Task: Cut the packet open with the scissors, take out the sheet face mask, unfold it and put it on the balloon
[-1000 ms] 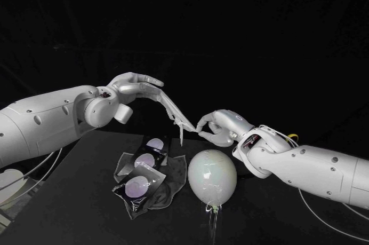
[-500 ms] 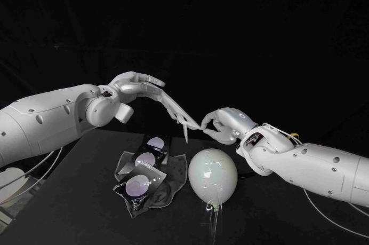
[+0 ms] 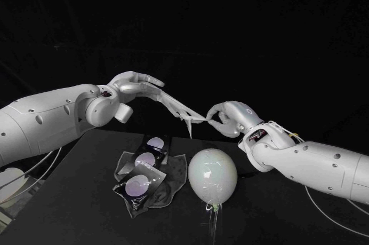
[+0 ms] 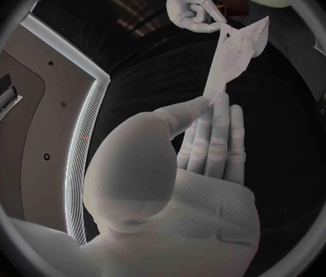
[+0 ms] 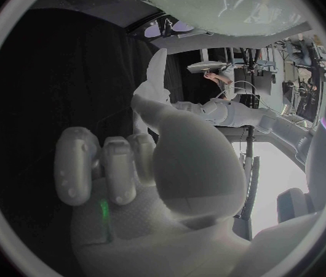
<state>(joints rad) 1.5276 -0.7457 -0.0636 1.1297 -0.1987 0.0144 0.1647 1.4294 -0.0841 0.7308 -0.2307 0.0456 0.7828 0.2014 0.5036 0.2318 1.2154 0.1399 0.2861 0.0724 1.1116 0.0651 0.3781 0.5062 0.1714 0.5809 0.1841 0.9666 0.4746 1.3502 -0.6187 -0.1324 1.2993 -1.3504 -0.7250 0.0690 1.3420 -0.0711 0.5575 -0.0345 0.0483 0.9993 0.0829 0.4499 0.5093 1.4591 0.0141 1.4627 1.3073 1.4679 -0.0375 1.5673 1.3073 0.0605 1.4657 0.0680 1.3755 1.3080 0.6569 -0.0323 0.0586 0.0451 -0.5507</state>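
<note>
Sheet face mask (image 3: 178, 109): stretched taut in mid-air above the table (image 3: 69, 207). Pinched at its left end by left hand (image 3: 135, 85), at its right end by right hand (image 3: 227, 117). Below, nearer: balloon (image 3: 211, 175), packet (image 3: 142, 176) just left.

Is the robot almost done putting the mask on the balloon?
About halfway. Done: the mask is out of the packet, which lies on the table. In hand: the left hand and right hand hold the mask stretched between them in the air, a narrow strip not yet opened flat. Left: unfolding it and laying it on the bare balloon.
</note>
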